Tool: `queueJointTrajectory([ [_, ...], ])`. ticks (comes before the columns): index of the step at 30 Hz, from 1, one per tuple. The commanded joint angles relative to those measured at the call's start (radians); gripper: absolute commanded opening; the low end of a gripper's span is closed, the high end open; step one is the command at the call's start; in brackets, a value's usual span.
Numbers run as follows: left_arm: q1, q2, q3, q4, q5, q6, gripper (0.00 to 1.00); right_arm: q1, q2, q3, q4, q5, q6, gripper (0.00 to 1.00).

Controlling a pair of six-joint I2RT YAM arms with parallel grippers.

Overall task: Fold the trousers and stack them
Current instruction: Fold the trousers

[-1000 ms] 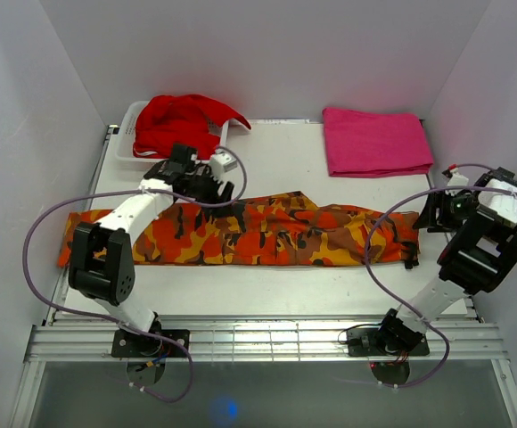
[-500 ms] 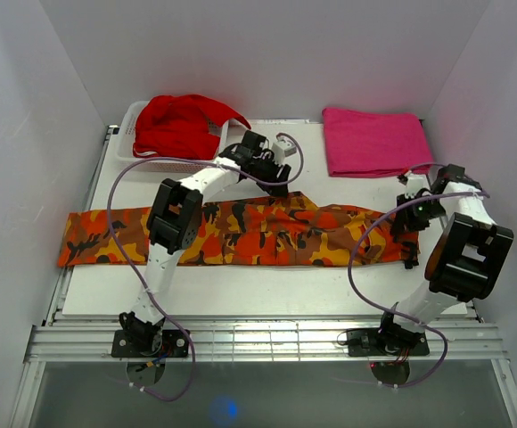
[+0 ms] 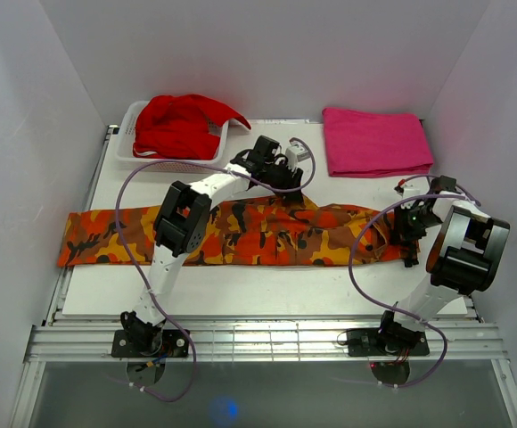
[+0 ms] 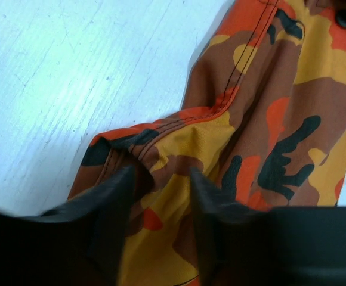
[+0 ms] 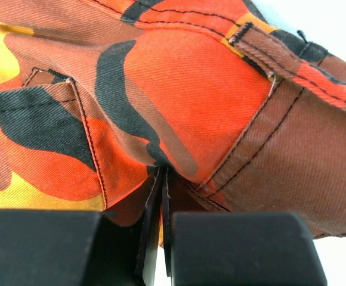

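Observation:
The camouflage trousers (image 3: 241, 234) lie stretched left to right across the white table (image 3: 241, 290). My left gripper (image 3: 285, 178) is down on the raised fold at their far edge near the middle. In the left wrist view its fingers (image 4: 120, 190) stand apart astride a ridge of the trousers (image 4: 268, 119), and the left gripper (image 4: 158, 179) is open, with cloth lying in the gap. My right gripper (image 3: 408, 218) is at the waist end on the right. In the right wrist view the right gripper (image 5: 161, 173) is shut, pinching a fold of the trousers (image 5: 179, 89) by the waistband seam.
A plain red garment (image 3: 180, 125) fills a white basket (image 3: 127, 152) at the back left. A folded pink cloth (image 3: 374, 141) lies at the back right. White walls close in on both sides, and the table's metal rail (image 3: 258, 339) runs along the near edge.
My left arm has swung right, from the trousers' left part to their far middle edge, and its jaws have narrowed. The right gripper has moved left onto the waist end and shut on it.

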Motion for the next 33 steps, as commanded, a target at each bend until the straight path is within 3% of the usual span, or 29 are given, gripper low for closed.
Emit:
queueJointTrajectory([
  [1, -0.011, -0.017, 0.003, 0.073, 0.003, -0.036, 0.45, 0.001, 0.013, -0.016, 0.096, 0.035, 0.005, 0.08],
  [4, -0.011, -0.003, 0.014, 0.095, -0.072, -0.056, 0.25, 0.001, 0.005, -0.037, 0.110, 0.062, -0.006, 0.08],
  [5, -0.010, -0.005, 0.012, 0.109, -0.094, -0.063, 0.11, 0.002, 0.002, -0.048, 0.116, 0.078, -0.012, 0.08],
  [7, -0.008, -0.015, -0.006, 0.142, -0.151, -0.072, 0.01, 0.002, -0.001, -0.056, 0.122, 0.093, -0.017, 0.08],
  [12, 0.047, -0.107, -0.133, 0.305, -0.283, -0.156, 0.00, 0.002, -0.018, -0.079, 0.133, 0.130, -0.037, 0.08],
  [19, 0.115, -0.121, -0.170, 0.455, -0.413, -0.218, 0.00, 0.001, -0.024, -0.111, 0.142, 0.156, -0.058, 0.08],
  [26, 0.132, -0.032, -0.075, 0.508, -0.323, -0.196, 0.00, -0.001, -0.021, -0.137, 0.142, 0.177, -0.078, 0.08],
  [33, 0.083, 0.055, 0.031, 0.503, -0.284, 0.015, 0.00, 0.001, -0.015, -0.140, 0.130, 0.182, -0.084, 0.08],
])
